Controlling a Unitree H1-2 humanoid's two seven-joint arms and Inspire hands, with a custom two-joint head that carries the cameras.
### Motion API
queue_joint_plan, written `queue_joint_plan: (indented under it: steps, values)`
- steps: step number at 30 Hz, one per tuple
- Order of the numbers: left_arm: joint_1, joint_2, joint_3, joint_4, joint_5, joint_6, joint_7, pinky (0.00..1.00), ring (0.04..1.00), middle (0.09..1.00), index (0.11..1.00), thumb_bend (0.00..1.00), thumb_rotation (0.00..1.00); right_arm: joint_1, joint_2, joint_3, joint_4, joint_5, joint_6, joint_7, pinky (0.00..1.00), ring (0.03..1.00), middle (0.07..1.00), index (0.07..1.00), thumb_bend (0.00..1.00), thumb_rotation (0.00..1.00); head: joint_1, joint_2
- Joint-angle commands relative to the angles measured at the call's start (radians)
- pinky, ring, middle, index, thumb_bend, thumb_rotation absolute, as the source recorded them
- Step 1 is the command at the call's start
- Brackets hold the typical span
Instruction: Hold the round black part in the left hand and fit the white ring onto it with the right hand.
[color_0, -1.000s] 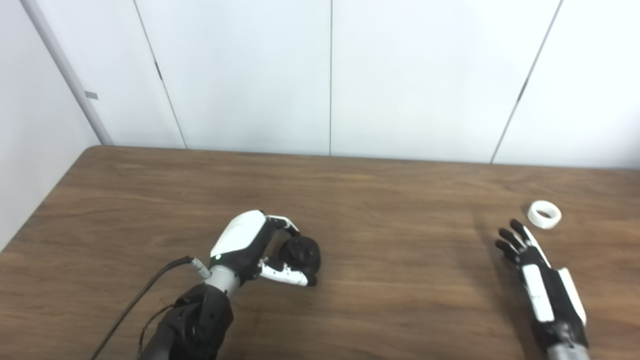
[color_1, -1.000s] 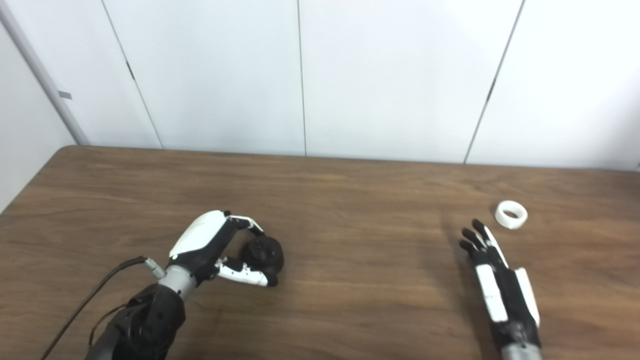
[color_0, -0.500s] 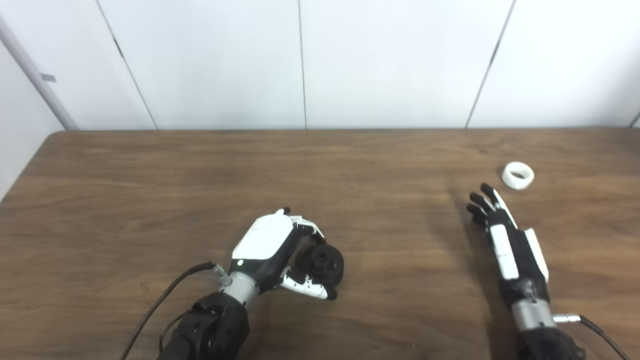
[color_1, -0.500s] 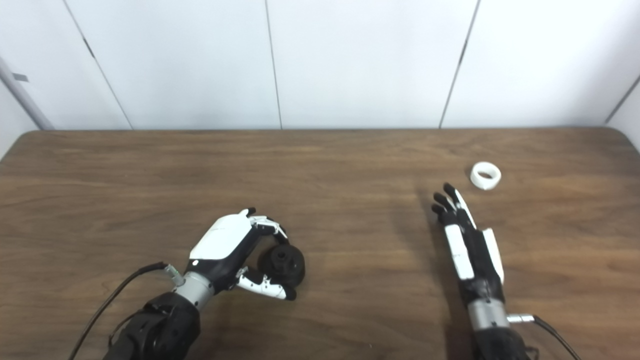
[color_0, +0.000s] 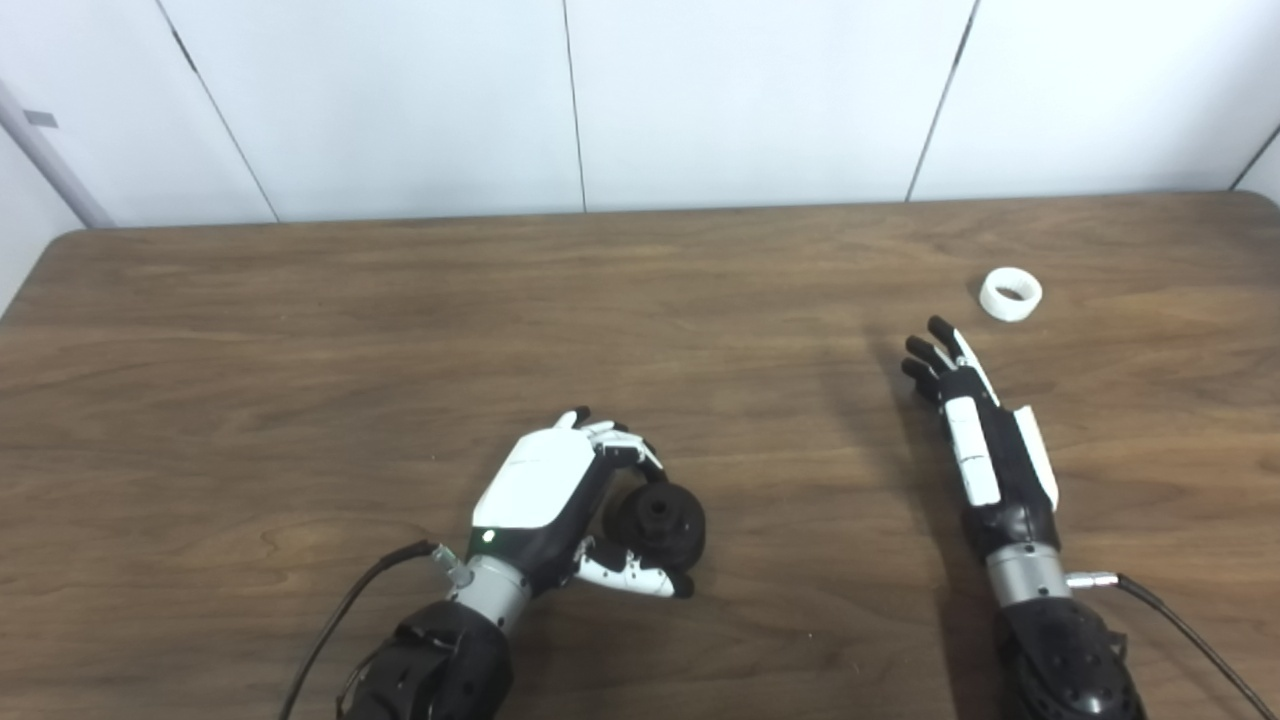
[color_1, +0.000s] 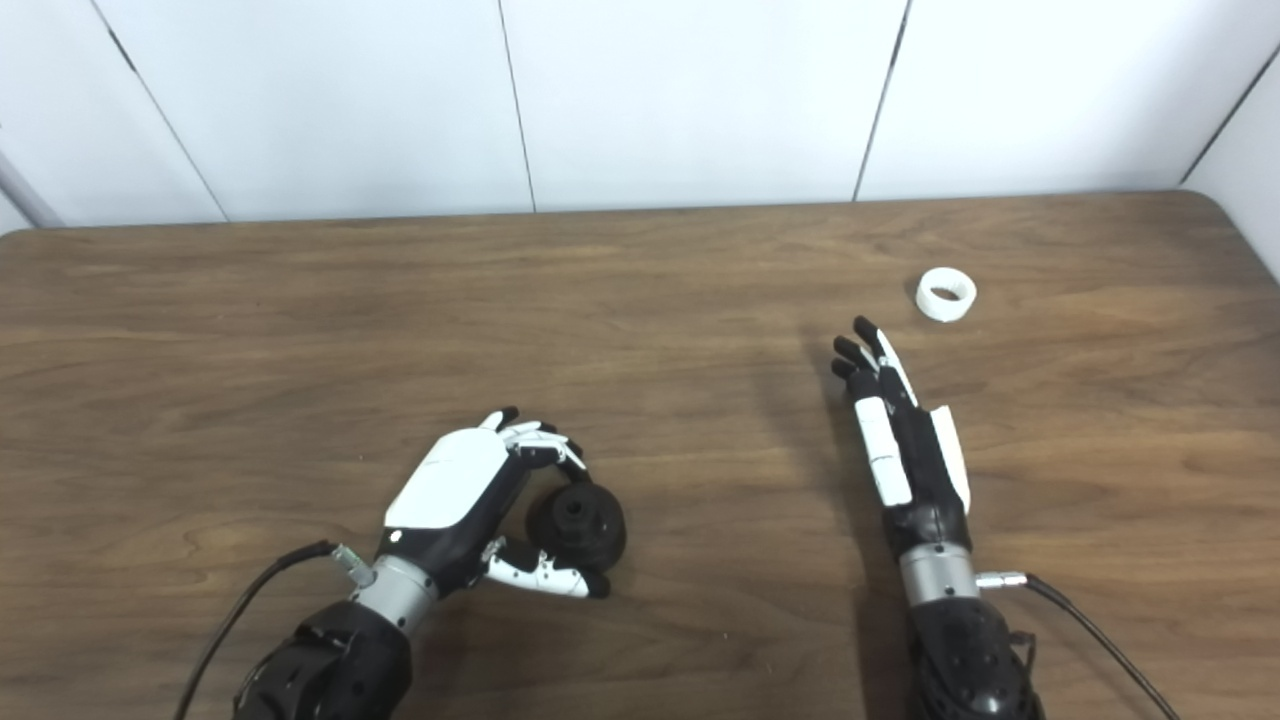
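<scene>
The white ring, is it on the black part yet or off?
Off. The white ring lies alone on the table, beyond the right hand.

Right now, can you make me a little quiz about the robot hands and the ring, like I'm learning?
1. True or false: the white ring is already on the round black part.
2. Which hand curls around the round black part: A) left hand, B) right hand?
3. Fill in: the ring lies on the ____, just beyond the right hand's fingertips.

Key: 1 false; 2 A; 3 table.
</scene>
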Motion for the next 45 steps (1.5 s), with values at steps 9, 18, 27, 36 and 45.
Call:
queue_joint_plan:
  steps: [9,18,27,36,45]
  values:
    - [0.028,-0.029,-0.013,0.011,-0.009,-0.052,0.018,1.0,0.881,0.777,0.486,0.52,0.05,0.009,-0.005,0.033,-0.049,-0.021,0.049,0.015,0.9,0.89,0.902,0.947,0.47,1.0,-0.004,0.012]
    - [0.034,-0.018,0.002,0.029,-0.002,-0.074,0.028,1.0,0.887,0.783,0.486,0.52,0.05,-0.013,-0.025,0.016,-0.118,-0.065,0.134,-0.002,0.85,0.889,0.885,0.905,0.54,0.77,-0.014,0.016]
    - [0.028,-0.005,0.01,0.038,0.014,-0.091,0.025,1.0,0.884,0.779,0.485,0.52,0.05,-0.067,-0.077,0.002,-0.238,-0.143,0.251,0.01,0.83,0.863,0.864,0.861,0.54,0.65,-0.056,0.015]
    - [0.025,0.007,0.02,0.053,0.017,-0.116,0.022,1.0,0.879,0.774,0.485,0.52,0.05,-0.163,-0.168,-0.05,-0.319,-0.167,0.361,0.038,0.85,0.873,0.877,0.863,0.54,0.62,-0.107,0.01]
    - [0.023,0.025,0.036,0.053,0.007,-0.116,0.001,1.0,0.881,0.775,0.485,0.52,0.05,-0.246,-0.237,-0.087,-0.289,-0.19,0.392,0.05,0.82,0.858,0.876,0.847,0.59,0.54,-0.179,0.009]
